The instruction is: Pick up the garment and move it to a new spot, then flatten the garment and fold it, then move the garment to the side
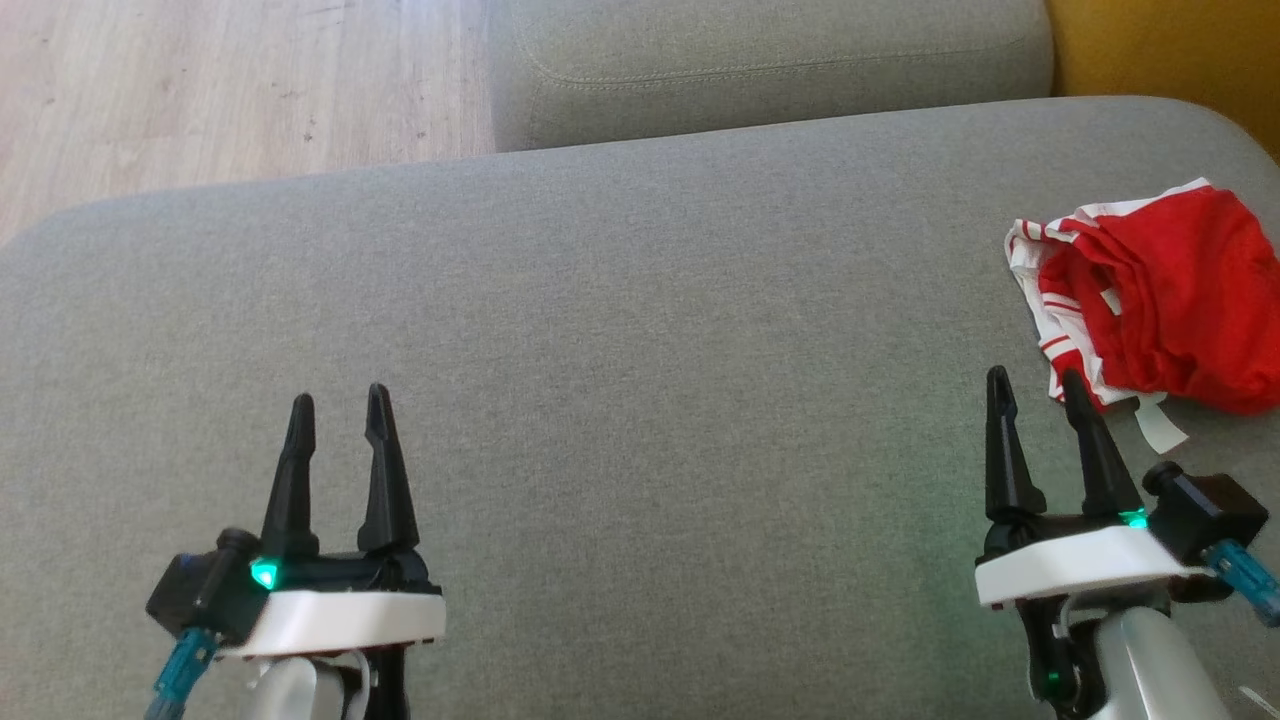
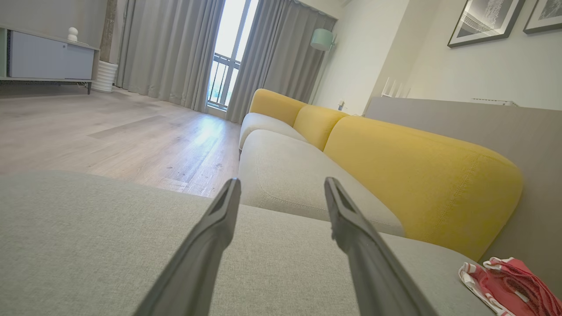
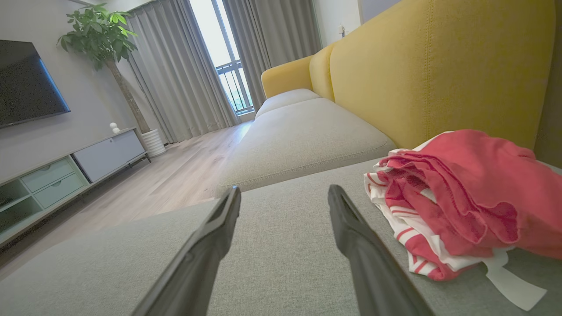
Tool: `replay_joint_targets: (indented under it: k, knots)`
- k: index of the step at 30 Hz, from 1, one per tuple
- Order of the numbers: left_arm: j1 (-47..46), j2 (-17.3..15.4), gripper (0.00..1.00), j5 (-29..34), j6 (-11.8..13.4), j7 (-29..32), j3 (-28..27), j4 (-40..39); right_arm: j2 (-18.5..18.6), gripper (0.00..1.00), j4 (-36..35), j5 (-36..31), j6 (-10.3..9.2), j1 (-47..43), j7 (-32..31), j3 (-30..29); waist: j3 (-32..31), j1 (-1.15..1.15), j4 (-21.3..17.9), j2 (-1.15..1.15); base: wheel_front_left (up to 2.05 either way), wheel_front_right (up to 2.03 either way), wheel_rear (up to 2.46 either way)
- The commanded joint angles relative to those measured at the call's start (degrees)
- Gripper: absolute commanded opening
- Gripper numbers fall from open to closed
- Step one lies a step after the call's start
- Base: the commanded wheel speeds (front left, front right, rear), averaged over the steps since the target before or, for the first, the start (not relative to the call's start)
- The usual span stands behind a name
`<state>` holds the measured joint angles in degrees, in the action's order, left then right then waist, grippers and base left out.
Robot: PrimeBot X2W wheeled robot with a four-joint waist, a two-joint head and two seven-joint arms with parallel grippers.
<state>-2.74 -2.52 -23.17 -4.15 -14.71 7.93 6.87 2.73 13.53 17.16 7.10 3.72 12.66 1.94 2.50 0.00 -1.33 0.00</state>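
Red garment (image 1: pixel 1160 290) folded on sofa seat (image 1: pixel 640 300), far right side. My right hand (image 1: pixel 1035 378) spread, empty, just near-left of it; I judge this arm should reach. Also my left hand (image 1: pixel 340 395) spread, empty, well apart on left

A grey seat cushion (image 1: pixel 640 330) is spread across most of the head view. A second grey cushion (image 1: pixel 770 60) is seen at the top, with pale wood flooring (image 1: pixel 230 80) at the upper left. In the left wrist view, yellow backrests (image 2: pixel 417 175) are shown at the right, and grey curtains (image 2: pixel 167 48) and a bright balcony door (image 2: pixel 230 44) at the top. At the left of the right wrist view, a dark television (image 3: pixel 26 83), a potted plant (image 3: pixel 101 35) and a low cabinet (image 3: pixel 109 153) are seen.
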Motion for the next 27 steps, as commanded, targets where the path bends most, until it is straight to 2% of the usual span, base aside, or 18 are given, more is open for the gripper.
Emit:
replay_joint_targets:
  k: [1, 18, 19, 27]
  knots:
    - [-1.3, -0.4, 1.00, -0.6, 0.4, -0.3, -2.1, -1.9, 0.2, 1.00, -1.6, 0.3, 0.39, 2.0, 0.9, 1.5, 0.0, 0.00, 0.0, 0.00, 0.00, 0.00, 0.00]
    - [-1.4, -0.4, 1.00, -2.0, 0.1, -0.3, -2.7, -1.7, 0.2, 1.00, -0.8, 0.4, 0.39, 2.5, 1.5, 2.0, 0.0, 0.00, 0.1, 0.00, 0.00, 0.00, 0.00]
    - [0.0, 0.0, 0.00, -1.6, 0.1, 0.0, -0.6, 0.1, 0.0, 0.00, 0.8, 0.1, 0.00, 0.3, 0.5, 0.5, 0.0, 0.00, 0.1, 0.00, 0.00, 0.00, 0.00]
    - [0.4, 0.0, 0.00, -4.6, 0.0, 0.8, -0.9, 2.2, 0.1, 0.00, 2.5, 3.4, -0.04, -0.2, -0.2, 0.4, -0.1, 0.00, 0.2, 0.00, 0.00, 0.00, 0.00]
